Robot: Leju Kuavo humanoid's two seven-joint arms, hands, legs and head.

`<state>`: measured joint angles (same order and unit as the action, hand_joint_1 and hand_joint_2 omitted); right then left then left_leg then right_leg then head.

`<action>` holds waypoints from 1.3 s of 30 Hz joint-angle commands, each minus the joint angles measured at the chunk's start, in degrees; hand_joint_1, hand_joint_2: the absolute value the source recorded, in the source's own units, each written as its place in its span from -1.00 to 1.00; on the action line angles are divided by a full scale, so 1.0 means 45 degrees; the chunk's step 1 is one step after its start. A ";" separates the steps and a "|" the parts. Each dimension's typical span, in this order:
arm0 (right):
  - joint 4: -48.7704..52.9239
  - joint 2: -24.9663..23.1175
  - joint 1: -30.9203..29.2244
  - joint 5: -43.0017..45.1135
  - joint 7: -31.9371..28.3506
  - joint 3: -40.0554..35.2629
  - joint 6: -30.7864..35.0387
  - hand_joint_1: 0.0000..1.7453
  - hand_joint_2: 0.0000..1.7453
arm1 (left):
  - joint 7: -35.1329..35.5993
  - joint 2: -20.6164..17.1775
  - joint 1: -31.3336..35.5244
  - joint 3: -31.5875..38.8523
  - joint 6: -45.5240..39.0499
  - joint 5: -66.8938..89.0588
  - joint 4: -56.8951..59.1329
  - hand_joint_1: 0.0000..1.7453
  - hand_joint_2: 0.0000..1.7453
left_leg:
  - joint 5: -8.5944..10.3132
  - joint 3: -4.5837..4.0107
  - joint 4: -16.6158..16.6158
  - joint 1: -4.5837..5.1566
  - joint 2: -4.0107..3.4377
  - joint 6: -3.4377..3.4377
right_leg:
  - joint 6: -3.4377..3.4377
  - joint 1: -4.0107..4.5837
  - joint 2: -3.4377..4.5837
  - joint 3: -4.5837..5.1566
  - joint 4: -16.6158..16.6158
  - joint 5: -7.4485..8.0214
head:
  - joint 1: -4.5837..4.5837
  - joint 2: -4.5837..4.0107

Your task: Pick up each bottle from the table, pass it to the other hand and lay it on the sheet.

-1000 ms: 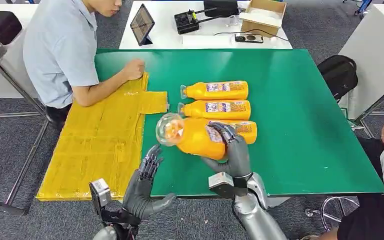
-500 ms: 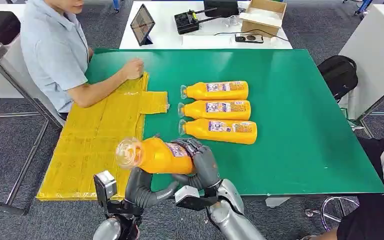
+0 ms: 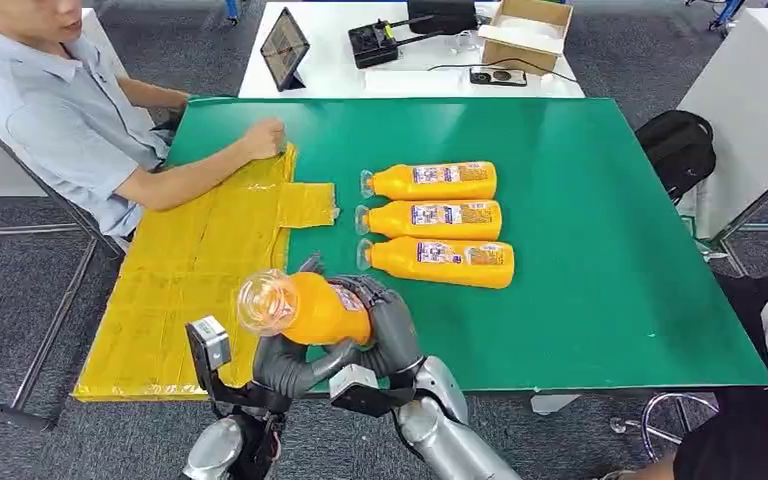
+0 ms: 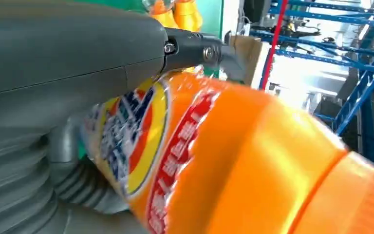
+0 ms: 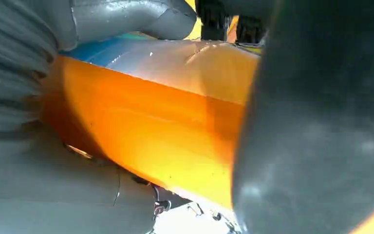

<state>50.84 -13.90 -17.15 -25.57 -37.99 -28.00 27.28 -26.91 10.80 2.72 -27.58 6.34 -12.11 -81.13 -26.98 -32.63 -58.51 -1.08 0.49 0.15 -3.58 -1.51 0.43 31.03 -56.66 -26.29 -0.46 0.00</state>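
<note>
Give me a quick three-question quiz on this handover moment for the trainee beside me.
1. True or false: both hands touch the raised bottle.
2. How many bottles lie on the green table? A) two B) three C) four
3. Fill in: the person's hand rests at the edge of the yellow ____.

Key:
1. True: the left hand cups it from below, the right hand grips its body.
2. B: three, side by side.
3. sheet.
</note>
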 commanded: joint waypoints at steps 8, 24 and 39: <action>0.7908 0.1657 0.2605 0.0620 -0.0447 -0.2875 0.2827 -1.00 1.00 | -0.0892 -0.0500 0.3433 0.4588 -0.2761 0.3292 0.0363 -1.00 1.00 | 0.0017 -0.0006 0.0002 -0.0010 0.0019 -0.0019 | 0.0051 0.0021 -0.0041 -0.0008 0.0013 0.0012 | 0.0000 0.0000; 0.7908 0.1657 0.2605 0.0620 -0.0447 -0.2875 0.2827 -1.00 1.00 | -0.0892 -0.0500 0.3433 0.4588 -0.2761 0.3292 0.0363 -1.00 1.00 | 0.0018 -0.0020 -0.0012 -0.0016 0.0039 -0.0010 | 0.0041 0.0023 -0.0055 0.0003 -0.0001 0.0005 | -0.0005 0.0000; 0.8179 0.1786 0.2744 0.0536 -0.0447 -0.2858 0.2827 -1.00 1.00 | -0.0893 -0.0470 0.3177 0.4581 -0.2689 0.2979 0.0047 -1.00 1.00 | 0.0034 -0.0010 0.0001 -0.0026 0.0016 -0.0007 | 0.0042 0.0032 -0.0027 0.0006 0.0001 0.0021 | -0.0005 0.0000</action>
<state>41.59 -19.80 -20.99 -47.30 -38.05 -21.70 40.24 -22.34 10.99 14.15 -19.72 -14.33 -17.77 -75.01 -26.90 -32.68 -58.51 -1.16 0.57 0.17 -3.58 -1.44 0.39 31.07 -56.70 -26.27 -0.48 0.00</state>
